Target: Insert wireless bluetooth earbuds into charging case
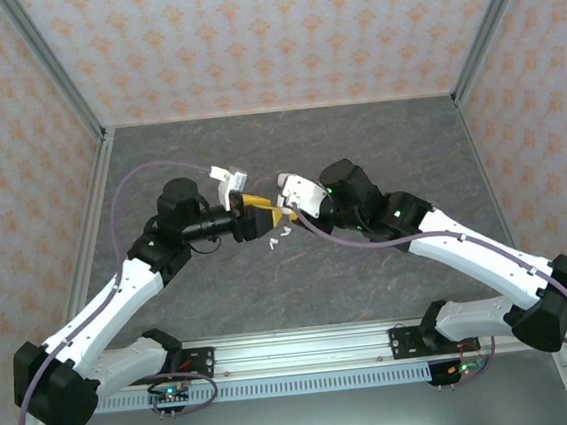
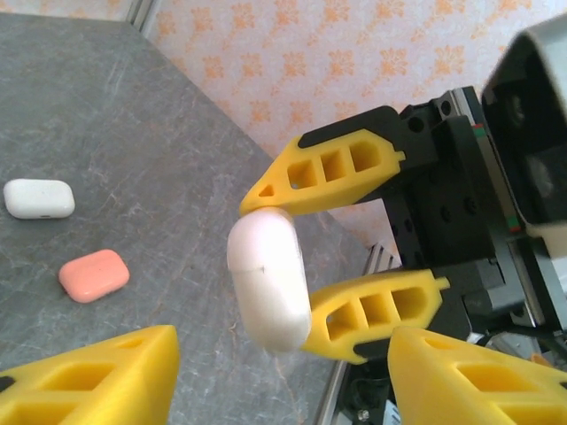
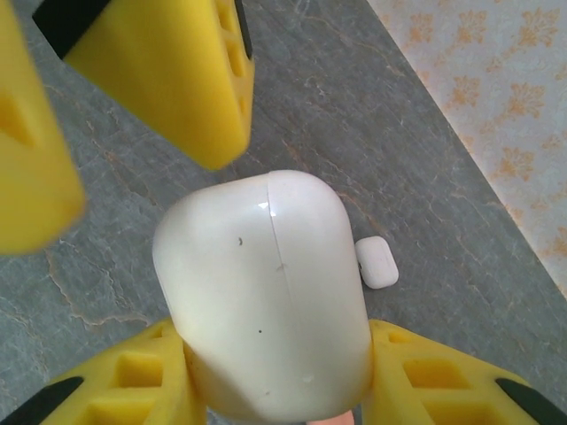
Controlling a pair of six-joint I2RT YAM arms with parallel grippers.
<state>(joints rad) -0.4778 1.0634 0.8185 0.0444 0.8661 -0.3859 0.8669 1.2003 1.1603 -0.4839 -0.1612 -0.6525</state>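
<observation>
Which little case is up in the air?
The white case pinched by the right end effector. The other white case and the pink case lie flat on the table.

White arm links (image 1: 112,304), black joints (image 1: 180,200), purple cables (image 1: 120,188), green lights (image 1: 396,212); yellow gripper fingers (image 2: 332,168) with cut-out windows.

Overhead – wrist close-ups sharing white case (image 2: 268,288)

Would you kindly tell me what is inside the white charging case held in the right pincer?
The white charging case, clamped in the right pincer, is closed; only its smooth shell and lid seam show. Whether anything sits inside is hidden by the lid.
</observation>
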